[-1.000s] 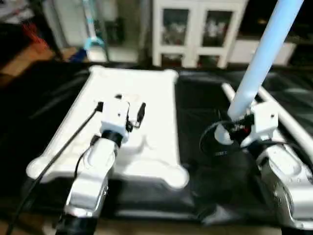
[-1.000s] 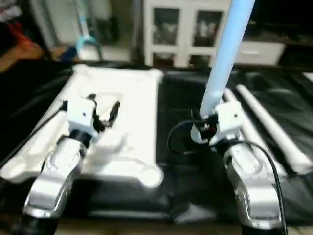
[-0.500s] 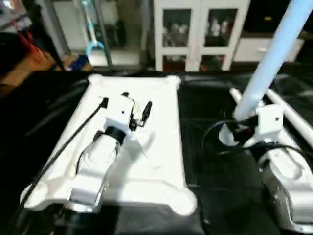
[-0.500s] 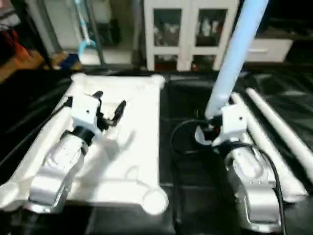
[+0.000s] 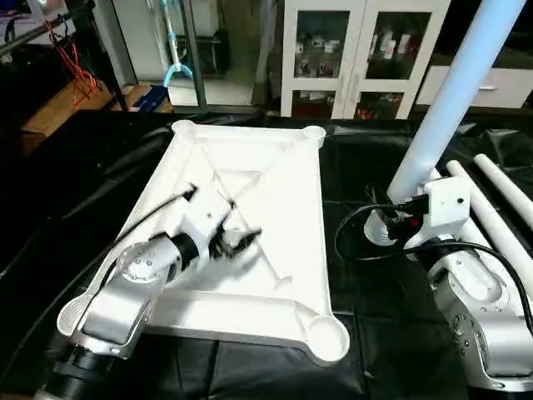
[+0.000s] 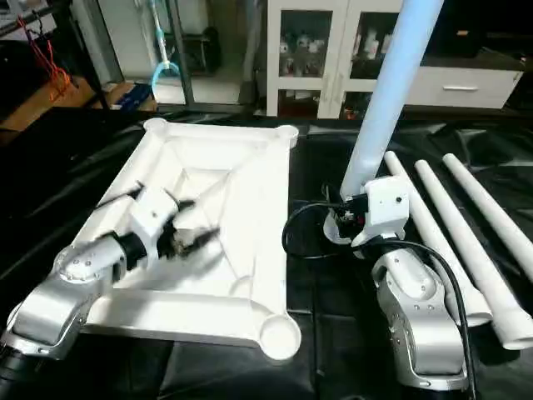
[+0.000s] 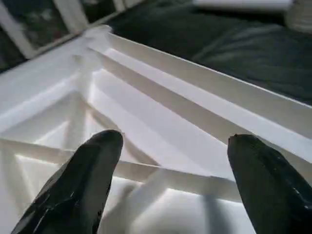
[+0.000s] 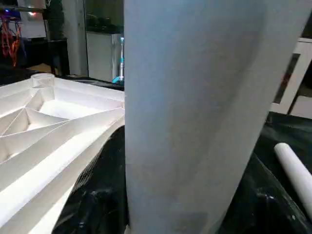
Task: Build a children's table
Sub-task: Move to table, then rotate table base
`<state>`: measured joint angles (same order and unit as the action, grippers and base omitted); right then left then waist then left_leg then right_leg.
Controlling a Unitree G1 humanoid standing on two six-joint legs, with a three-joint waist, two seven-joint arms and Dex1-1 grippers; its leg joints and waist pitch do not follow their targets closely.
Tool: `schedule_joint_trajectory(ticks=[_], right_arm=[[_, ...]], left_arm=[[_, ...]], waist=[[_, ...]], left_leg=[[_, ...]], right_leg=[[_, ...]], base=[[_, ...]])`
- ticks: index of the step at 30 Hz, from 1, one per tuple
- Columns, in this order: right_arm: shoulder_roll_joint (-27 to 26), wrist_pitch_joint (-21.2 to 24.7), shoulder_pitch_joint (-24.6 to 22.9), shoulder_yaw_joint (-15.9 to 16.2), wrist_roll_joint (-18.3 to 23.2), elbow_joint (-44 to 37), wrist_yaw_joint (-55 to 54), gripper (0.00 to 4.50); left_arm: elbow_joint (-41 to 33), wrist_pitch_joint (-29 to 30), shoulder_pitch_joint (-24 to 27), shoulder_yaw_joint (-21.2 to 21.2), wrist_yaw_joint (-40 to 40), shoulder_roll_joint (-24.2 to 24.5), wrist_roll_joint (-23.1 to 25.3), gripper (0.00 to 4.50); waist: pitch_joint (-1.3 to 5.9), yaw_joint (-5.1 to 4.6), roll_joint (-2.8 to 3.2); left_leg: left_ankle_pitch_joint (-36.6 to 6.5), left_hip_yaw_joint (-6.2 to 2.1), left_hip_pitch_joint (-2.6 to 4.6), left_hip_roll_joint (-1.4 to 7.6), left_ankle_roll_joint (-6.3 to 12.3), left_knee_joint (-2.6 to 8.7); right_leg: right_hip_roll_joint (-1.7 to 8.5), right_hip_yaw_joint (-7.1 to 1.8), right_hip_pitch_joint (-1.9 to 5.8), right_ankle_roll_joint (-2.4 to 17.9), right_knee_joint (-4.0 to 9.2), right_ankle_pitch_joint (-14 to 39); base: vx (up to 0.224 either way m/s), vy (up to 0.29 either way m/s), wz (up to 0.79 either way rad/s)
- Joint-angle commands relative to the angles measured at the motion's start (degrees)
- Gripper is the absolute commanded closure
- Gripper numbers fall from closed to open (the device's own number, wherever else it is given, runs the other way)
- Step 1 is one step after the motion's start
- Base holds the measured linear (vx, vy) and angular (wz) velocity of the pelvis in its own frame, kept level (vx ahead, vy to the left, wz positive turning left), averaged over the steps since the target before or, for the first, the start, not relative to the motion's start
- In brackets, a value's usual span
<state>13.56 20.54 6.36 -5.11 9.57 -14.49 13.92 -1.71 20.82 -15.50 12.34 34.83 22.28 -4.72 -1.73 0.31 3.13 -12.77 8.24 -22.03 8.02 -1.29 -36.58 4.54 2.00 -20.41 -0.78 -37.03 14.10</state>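
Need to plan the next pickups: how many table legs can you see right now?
4. One leg stands upright in the right pincer; three legs lie side by side on the black cloth to its right.

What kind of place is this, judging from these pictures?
Probably an indoor robotics lab or workshop: a worktable under black sheeting, a white glass-door cabinet holding small items, and red wires hanging at a wooden bench behind.
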Motion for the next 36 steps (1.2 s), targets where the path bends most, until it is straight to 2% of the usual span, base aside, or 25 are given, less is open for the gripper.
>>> schedule_joint_trajectory(ticks=[1, 2, 4, 7, 8, 11, 15, 17, 20, 21, 22, 23, 25, 30, 31, 32, 36], right_arm=[[0.32, -1.10, 0.36, -0.22, 0.03, 0.41, -0.01, 2.64], [0.47, -1.11, 0.30, -0.28, 0.02, 0.36, 0.07, 2.64], [0.64, -1.03, 0.15, -0.38, 0.02, 0.10, 0.16, 2.64], [0.76, -0.93, -0.19, -0.45, 0.01, -0.35, 0.23, 2.64], [0.76, -0.90, -0.37, -0.43, -0.03, -0.53, 0.23, 2.64], [0.94, -0.60, -0.87, -0.23, -0.04, -0.97, 0.59, 2.64], [1.54, 0.23, -1.49, 0.83, 0.68, -1.62, 2.31, 2.64], [1.78, 0.16, -1.53, 1.45, 0.62, -1.58, 2.77, 2.64], [1.70, 0.06, -1.35, 1.74, 0.50, -1.39, 2.84, 2.64], [1.54, -0.05, -1.07, 2.02, 0.32, -1.08, 2.85, 2.64], [1.54, -0.05, -1.07, 2.02, 0.32, -1.08, 2.85, 2.64], [1.32, -0.14, -0.69, 2.41, 0.12, -0.63, 3.04, 2.64], [1.29, -0.15, -0.57, 2.63, 0.07, -0.46, 3.15, 2.64], [1.08, -0.04, 1.53, 4.80, -2.43, 2.86, 2.39, 2.64], [1.07, -0.06, 1.58, 4.83, -2.47, 2.94, 2.38, 2.64], [0.28, -1.14, 3.96, 5.93, -3.77, 6.60, 1.70, 2.64], [-1.51, -3.69, 7.96, 7.42, -5.27, 13.87, 0.60, 2.64]], left_arm=[[4.21, -0.33, -2.83, 0.08, 0.10, 1.38, 2.69, 0.62], [5.69, 0.97, -3.81, -0.31, -0.71, 1.59, 3.10, 0.62], [7.81, 3.77, -5.29, -1.12, -2.11, 2.24, 3.26, 0.62], [9.41, 6.41, -6.45, -3.16, -3.89, 2.77, 2.49, 0.62], [9.50, 7.55, -6.66, -4.15, -4.32, 2.90, 1.94, 0.62], [9.40, 9.69, -6.88, -6.72, -4.12, 3.37, 0.37, 0.62], [8.30, 15.49, -6.47, -9.32, -1.87, 5.35, -1.95, 0.62], [6.92, 18.65, -5.93, -9.69, -0.78, 6.45, -3.14, 0.62], [6.17, 20.35, -5.62, -9.69, -0.64, 6.99, -3.03, 0.62], [6.10, 20.70, -5.41, -9.18, -1.08, 7.64, -1.78, 0.62], [6.10, 20.70, -5.41, -9.18, -1.08, 7.64, -1.78, 0.62], [6.41, 20.25, -5.02, -7.63, -1.56, 8.60, 0.03, 0.62], [6.41, 20.48, -4.90, -7.31, -1.73, 8.70, 0.35, 0.62], [6.57, 21.01, -4.34, -5.53, -2.85, 9.79, 2.23, 0.62], [6.58, 21.00, -4.33, -5.50, -2.87, 9.81, 2.27, 0.62], [7.05, 20.49, -4.04, -4.48, -2.97, 10.55, 3.58, 0.62], [7.08, 20.73, -3.61, -3.52, -2.60, 11.21, 4.61, 0.62]], waist=[[2.26, -0.16, -0.22], [2.30, -0.17, -0.27], [2.55, -0.29, 0.12], [2.75, -0.30, -0.01], [2.90, -0.38, 0.11], [3.04, -0.18, 0.04], [2.76, -0.08, 0.09], [2.57, -0.13, 0.08], [2.33, -0.04, 0.02], [2.30, -0.03, 0.04], [2.24, -0.01, -0.19], [2.29, 0.03, -0.13], [2.23, -0.08, -0.18], [2.38, -0.12, -0.20], [2.39, -0.12, 0.03], [2.37, -0.18, 0.05], [2.47, -0.44, 0.01]], left_leg=[[-13.04, -1.41, 1.28, 3.84, -1.46, 5.82], [-12.83, -1.38, 1.27, 3.80, -1.41, 5.80], [-10.73, -1.55, 1.08, 3.82, -1.37, 5.73], [-8.27, -1.48, 0.97, 3.77, -0.69, 5.49], [-5.97, -1.45, 0.80, 3.84, 0.19, 5.33], [-4.36, -1.27, 0.91, 3.89, 1.55, 5.08], [-7.18, -1.23, 1.04, 3.98, 1.66, 5.43], [-9.18, -1.22, 1.14, 4.07, 0.89, 5.70], [-11.88, -1.13, 1.29, 4.19, -0.09, 5.96], [-11.97, -1.14, 1.23, 4.17, -0.20, 6.00], [-11.95, -1.14, 1.08, 4.15, -0.31, 6.10], [-11.68, -1.16, 1.14, 4.11, -0.42, 6.08], [-11.20, -1.21, 0.95, 4.14, -0.40, 6.19], [-9.41, -1.20, 0.97, 4.11, -0.24, 6.09], [-9.41, -1.23, 1.00, 4.10, -0.25, 6.11], [-9.42, -1.22, 0.97, 4.08, -0.45, 6.11], [-9.78, -1.08, 1.06, 4.05, -1.03, 6.05]], right_leg=[[3.48, -2.40, 1.07, 10.63, 5.17, 7.23], [3.47, -2.40, 1.06, 10.61, 5.20, 6.73], [3.47, -2.25, 1.31, 10.88, 4.82, 3.11], [3.44, -2.17, 1.49, 11.83, 4.52, -0.75], [3.49, -2.04, 1.66, 12.59, 4.26, -3.88], [3.48, -2.01, 1.52, 13.63, 4.12, -6.18], [3.37, -1.92, 1.25, 14.06, 4.24, -3.60], [3.38, -2.02, 1.10, 13.97, 4.41, -0.96], [3.46, -2.19, 0.86, 13.66, 4.75, 2.18], [3.48, -2.20, 0.87, 13.52, 4.83, 2.60], [3.49, -2.25, 0.93, 13.15, 4.88, 3.05], [3.51, -2.27, 0.90, 12.82, 4.93, 3.12], [3.55, -2.32, 1.00, 12.45, 4.98, 2.77], [3.47, -2.20, 0.99, 12.89, 4.75, 0.11], [3.47, -2.18, 0.98, 13.00, 4.71, 0.00], [3.42, -2.16, 0.96, 13.27, 4.72, -0.53], [3.51, -2.18, 0.86, 14.04, 4.66, -0.34]], base=[[0.000, 0.000, 0.00], [0.000, 0.000, 0.00], [0.000, 0.000, 0.00], [0.000, 0.000, 0.00], [0.000, 0.000, 0.00], [0.000, 0.000, 0.00], [0.000, 0.000, 0.00], [0.000, 0.000, 0.00], [0.000, 0.000, 0.00], [0.000, 0.000, 0.00], [0.000, 0.000, 0.00], [0.000, 0.000, 0.00], [0.000, 0.000, 0.00], [0.000, 0.000, 0.00], [0.000, 0.000, 0.00], [0.000, 0.000, 0.00], [0.000, 0.000, 0.00]])
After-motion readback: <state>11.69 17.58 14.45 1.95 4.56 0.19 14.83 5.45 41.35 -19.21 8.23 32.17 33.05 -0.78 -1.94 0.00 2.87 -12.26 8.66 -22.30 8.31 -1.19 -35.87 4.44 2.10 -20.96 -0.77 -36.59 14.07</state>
